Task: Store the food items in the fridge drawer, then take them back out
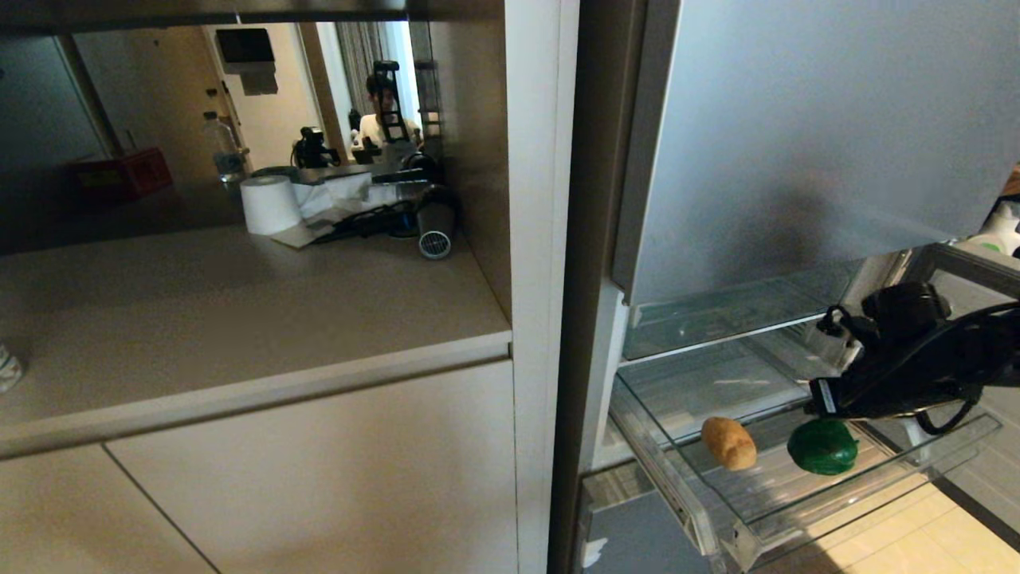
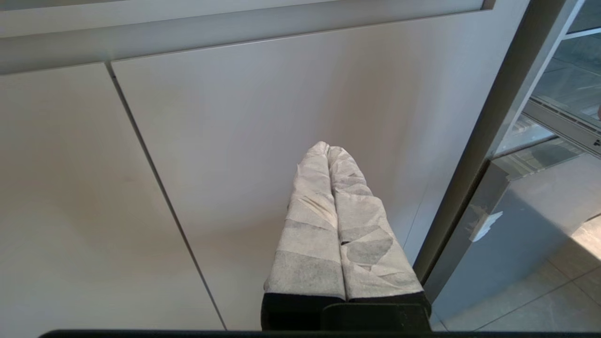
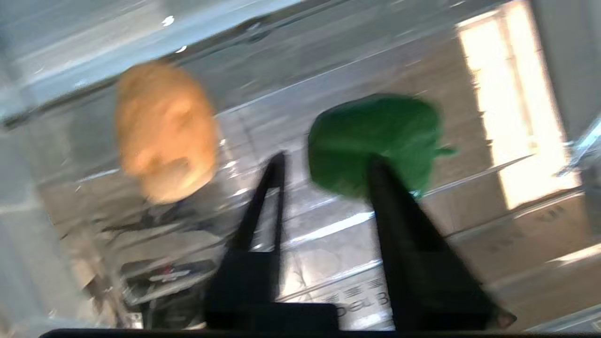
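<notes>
- Drawer (image 1: 721, 510) pulled out from the middle of the blue-grey fridge (image 1: 797, 143); clear walls, pale rail along its near-left side.
- Potato (image 1: 728, 442) lies on the drawer floor near the left wall, long axis running toward the front edge.
- Pepper (image 1: 823, 446) sits on the drawer floor just beside the potato, toward the right wall; a gap shows between the two. Short stem visible in the right wrist view, pointing away from the potato.
- Right pincer (image 3: 324, 164) reaches in over the drawer from the right, above the pepper. Fingers stand apart, nothing gripped. One finger (image 3: 270, 197) crosses the gap between potato and pepper; the other overlaps the pepper's near side. Contact with the pepper: cannot tell, the view is blurred.
- In the head view the right arm's black body covers the drawer's back right part, directly above the pepper.
- Left pincer (image 2: 328, 155) is low in front of the pale cabinet door (image 2: 281, 117), left of the fridge. Its wrapped fingers are pressed together, holding nothing.
- Counter (image 1: 239, 303) to the left of the fridge: paper roll (image 1: 269, 204) near the back edge, a dark cylinder (image 1: 436, 227) lying at the back right corner, cloth and cables between them.
- Behind the counter, a mirrored back panel shows a water bottle (image 1: 225, 147), a red box (image 1: 123, 174) and a person (image 1: 386, 112) in reflection.
</notes>
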Robot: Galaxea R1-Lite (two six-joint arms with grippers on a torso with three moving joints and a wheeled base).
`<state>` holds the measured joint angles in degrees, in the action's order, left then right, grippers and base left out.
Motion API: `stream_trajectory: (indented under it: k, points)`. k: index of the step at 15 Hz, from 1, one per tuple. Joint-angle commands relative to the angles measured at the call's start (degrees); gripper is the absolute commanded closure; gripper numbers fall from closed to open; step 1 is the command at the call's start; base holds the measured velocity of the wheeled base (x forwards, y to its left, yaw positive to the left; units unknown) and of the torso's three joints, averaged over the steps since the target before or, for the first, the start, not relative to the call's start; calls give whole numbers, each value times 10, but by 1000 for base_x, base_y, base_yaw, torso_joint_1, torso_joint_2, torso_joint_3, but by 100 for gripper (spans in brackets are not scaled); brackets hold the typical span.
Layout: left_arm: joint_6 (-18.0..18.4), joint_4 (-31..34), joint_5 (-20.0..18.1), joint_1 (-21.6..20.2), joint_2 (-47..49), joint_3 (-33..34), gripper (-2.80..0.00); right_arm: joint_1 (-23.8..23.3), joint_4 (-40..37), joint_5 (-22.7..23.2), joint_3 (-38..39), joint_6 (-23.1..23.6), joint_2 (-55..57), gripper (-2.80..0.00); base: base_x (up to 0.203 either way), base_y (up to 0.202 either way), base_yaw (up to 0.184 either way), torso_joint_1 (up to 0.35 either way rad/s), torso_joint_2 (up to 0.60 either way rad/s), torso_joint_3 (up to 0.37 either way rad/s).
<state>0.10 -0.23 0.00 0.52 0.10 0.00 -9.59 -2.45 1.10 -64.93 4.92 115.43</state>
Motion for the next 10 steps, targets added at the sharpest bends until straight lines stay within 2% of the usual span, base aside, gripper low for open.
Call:
stream_trajectory:
  k: [1, 3, 10]
  points:
    - [0, 0, 0, 0, 1, 0, 0, -3, -59, -7, -51, 2, 21, -280, 0, 0, 0, 0, 0, 0]
    - [0, 0, 0, 0, 1, 0, 0, -7, -92, -10, -93, 2, 43, -280, 0, 0, 0, 0, 0, 0]
    - [0, 0, 0, 0, 1, 0, 0, -32, -104, -14, -163, 12, 133, -280, 0, 0, 0, 0, 0, 0]
